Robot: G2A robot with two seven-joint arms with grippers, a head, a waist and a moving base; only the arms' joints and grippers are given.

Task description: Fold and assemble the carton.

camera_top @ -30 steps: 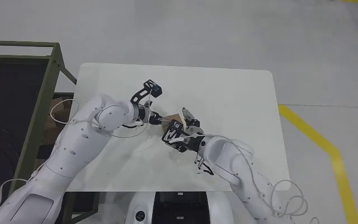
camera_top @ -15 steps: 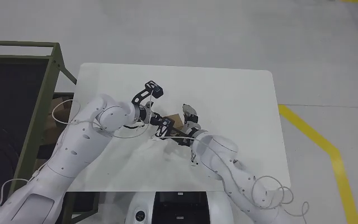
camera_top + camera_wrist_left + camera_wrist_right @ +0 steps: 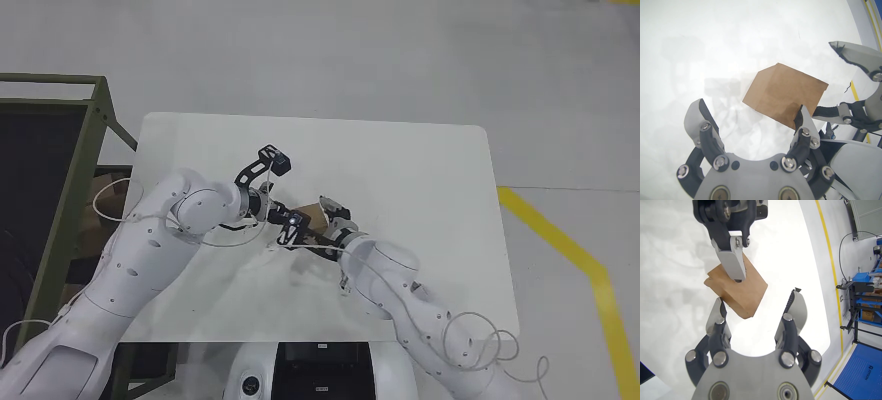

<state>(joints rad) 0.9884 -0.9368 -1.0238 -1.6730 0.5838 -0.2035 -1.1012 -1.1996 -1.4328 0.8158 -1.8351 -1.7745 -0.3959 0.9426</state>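
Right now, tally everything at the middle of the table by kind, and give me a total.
carton: 1
grippers: 2 (left gripper, right gripper, both open)
Total: 3

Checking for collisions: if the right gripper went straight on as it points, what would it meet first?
The carton: it lies just ahead of the open right gripper, in line with its gap. Its near corner would likely touch first, though depth is unclear.

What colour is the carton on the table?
The carton is plain brown cardboard with no pattern, clearest in the left wrist view.
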